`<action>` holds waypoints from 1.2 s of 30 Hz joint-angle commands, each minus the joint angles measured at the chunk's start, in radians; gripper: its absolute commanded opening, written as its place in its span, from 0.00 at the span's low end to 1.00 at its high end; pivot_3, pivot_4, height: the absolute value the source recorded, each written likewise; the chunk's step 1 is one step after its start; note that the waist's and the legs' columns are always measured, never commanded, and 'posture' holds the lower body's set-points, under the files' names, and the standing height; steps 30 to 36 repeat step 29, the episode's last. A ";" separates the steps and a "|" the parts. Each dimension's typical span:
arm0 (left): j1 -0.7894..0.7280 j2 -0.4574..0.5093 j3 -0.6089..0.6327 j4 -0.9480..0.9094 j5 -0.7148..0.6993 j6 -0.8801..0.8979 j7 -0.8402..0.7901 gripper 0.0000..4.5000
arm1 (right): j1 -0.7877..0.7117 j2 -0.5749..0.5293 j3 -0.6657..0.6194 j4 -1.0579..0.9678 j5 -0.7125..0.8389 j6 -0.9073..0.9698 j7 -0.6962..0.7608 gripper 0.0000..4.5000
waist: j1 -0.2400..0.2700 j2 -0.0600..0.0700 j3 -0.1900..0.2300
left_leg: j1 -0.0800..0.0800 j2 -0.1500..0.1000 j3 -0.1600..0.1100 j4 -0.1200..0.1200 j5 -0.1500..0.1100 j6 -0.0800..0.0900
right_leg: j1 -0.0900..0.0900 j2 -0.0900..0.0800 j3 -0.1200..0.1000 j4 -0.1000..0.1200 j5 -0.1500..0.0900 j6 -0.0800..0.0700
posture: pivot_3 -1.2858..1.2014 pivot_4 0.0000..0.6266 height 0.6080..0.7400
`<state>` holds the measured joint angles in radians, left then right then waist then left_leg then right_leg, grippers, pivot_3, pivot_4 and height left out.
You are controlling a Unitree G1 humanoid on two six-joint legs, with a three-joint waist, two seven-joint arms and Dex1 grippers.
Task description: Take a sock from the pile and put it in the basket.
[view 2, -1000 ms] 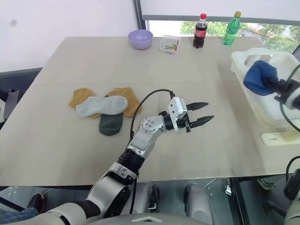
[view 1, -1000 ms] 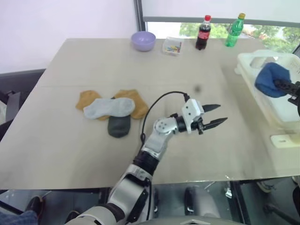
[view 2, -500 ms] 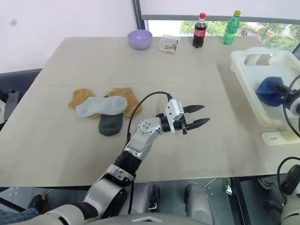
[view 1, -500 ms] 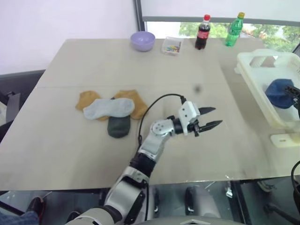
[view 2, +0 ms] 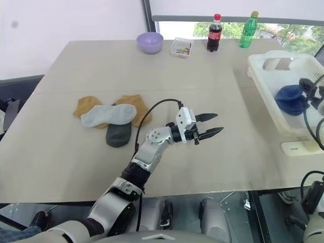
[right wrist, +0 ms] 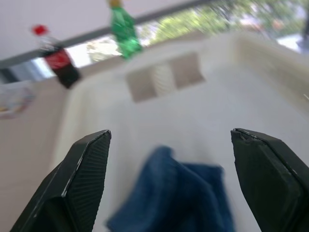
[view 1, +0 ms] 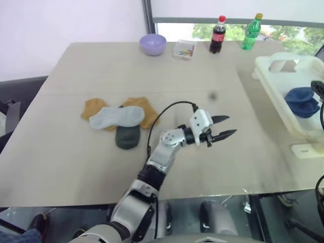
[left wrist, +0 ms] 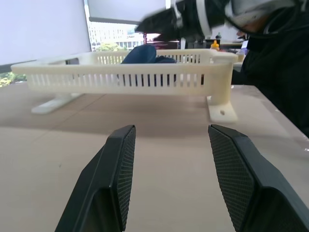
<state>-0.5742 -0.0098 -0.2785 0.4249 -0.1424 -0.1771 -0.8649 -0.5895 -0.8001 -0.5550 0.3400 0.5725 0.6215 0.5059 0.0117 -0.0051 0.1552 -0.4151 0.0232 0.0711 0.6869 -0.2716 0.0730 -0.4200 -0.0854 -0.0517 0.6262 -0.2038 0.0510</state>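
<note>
Blue sock (view 2: 289, 98) lies inside white basket (view 2: 268, 65), dropped | right gripper (right wrist: 174, 188) wide open just above, empty | left gripper (view 2: 206, 125) open, idle mid-table | pile (view 2: 109, 119) awaits on robot's left.

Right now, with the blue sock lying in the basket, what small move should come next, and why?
Probably lift the right gripper clear of the basket. Its fingers stand wide apart and the blue sock lies loose on the basket floor, so the drop looks done. Other socks wait in the pile.
</note>
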 commanded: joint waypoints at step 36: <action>0.950 0.399 0.323 -0.962 -0.047 0.348 0.321 0.57 | 0.666 0.075 0.268 -0.335 -0.016 -0.406 0.647 0.90 | 0.002 0.002 0.001 | 0.002 0.001 0.000 0.000 -0.001 0.000 | 0.000 -0.004 0.000 0.000 -0.002 -0.004 | 0.52 0.24 0.95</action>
